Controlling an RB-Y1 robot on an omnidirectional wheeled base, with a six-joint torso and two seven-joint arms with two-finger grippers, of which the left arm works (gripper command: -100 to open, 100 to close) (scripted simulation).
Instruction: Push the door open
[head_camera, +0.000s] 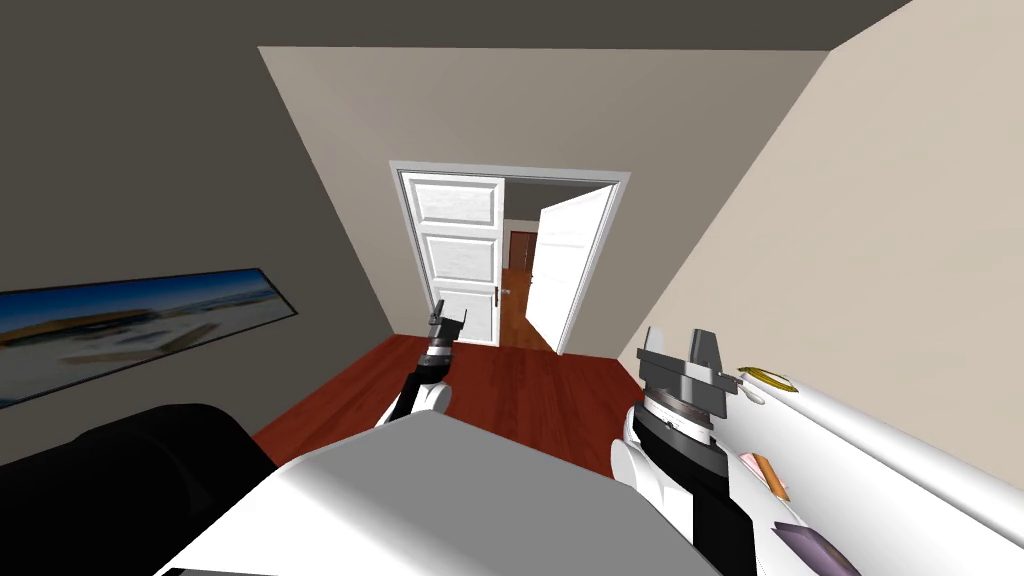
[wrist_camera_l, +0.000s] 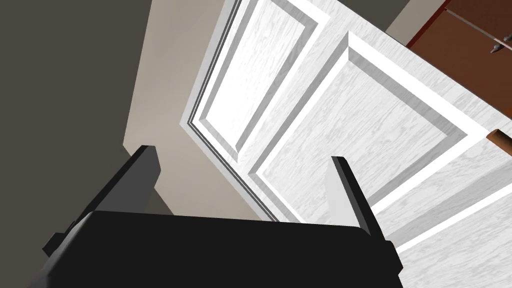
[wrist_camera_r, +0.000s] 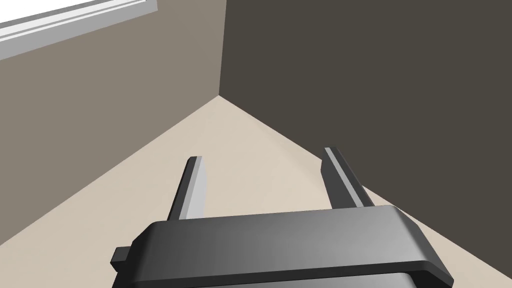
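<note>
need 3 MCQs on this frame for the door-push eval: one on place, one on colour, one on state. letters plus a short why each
1. The left gripper is:
A) raised in front of the closed door leaf
B) resting on a table
C) inside a drawer

2. The floor is:
A) grey
B) red-brown
C) white

3. The right-hand door leaf is:
A) shut
B) swung open
C) missing

Answers:
1 A: the head view shows it up against that leaf's lower part, and the left wrist view looks onto its white panels.
2 B: red-brown boards run from the robot to the doors.
3 B: it stands angled away from its frame, leaving a gap beside the closed leaf.
</note>
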